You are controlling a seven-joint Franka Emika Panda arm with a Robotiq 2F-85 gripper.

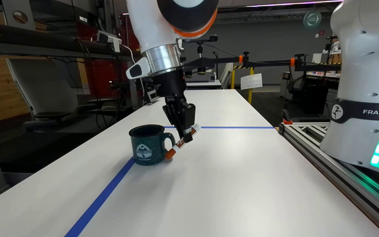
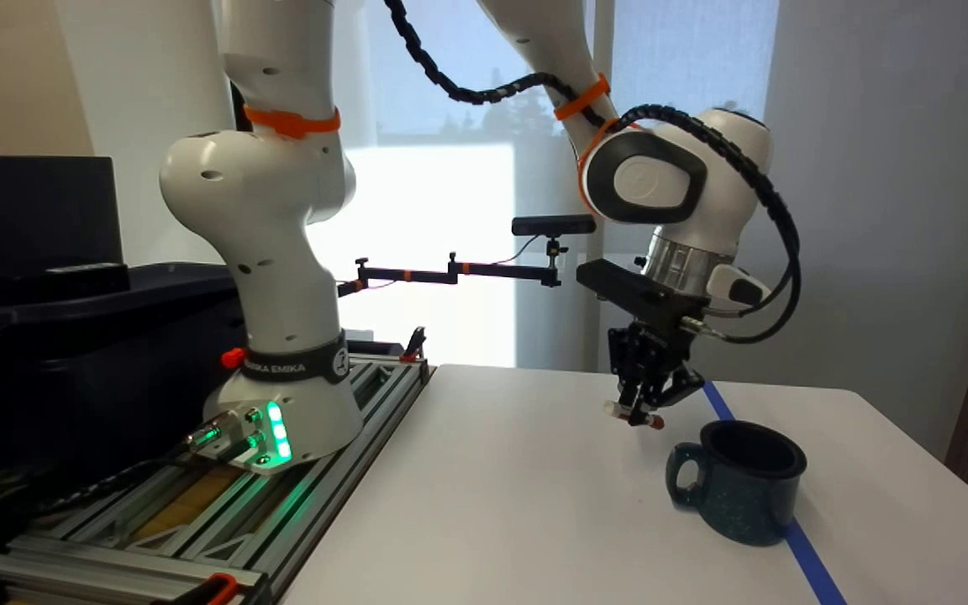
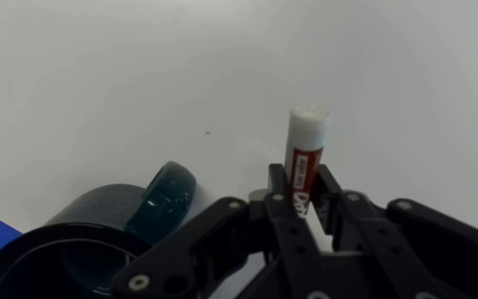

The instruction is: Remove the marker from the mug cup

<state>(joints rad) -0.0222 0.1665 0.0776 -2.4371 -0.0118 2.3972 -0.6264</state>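
The marker is white with a reddish label and an orange-red cap. My gripper [image 3: 302, 178] is shut on its middle, and the white end [image 3: 308, 128] sticks out in the wrist view. In both exterior views the marker [image 1: 171, 153] [image 2: 615, 409] is tilted and held just above the table by the gripper [image 1: 187, 134] [image 2: 639, 413]. The dark teal mug cup [image 1: 155, 149] stands upright with its pale logo showing. The marker is outside the mug, on its handle side. The mug [image 2: 744, 496] is apart from the gripper. In the wrist view its handle [image 3: 166, 199] is left of the fingers.
The white table [image 1: 242, 184] carries blue tape lines [image 1: 100, 197] [image 2: 816, 567], one running under the mug. The robot base [image 1: 367, 138] [image 2: 286, 395] stands on a metal rail frame [image 2: 349, 479] along one table edge. A camera boom [image 2: 492, 270] is behind the arm.
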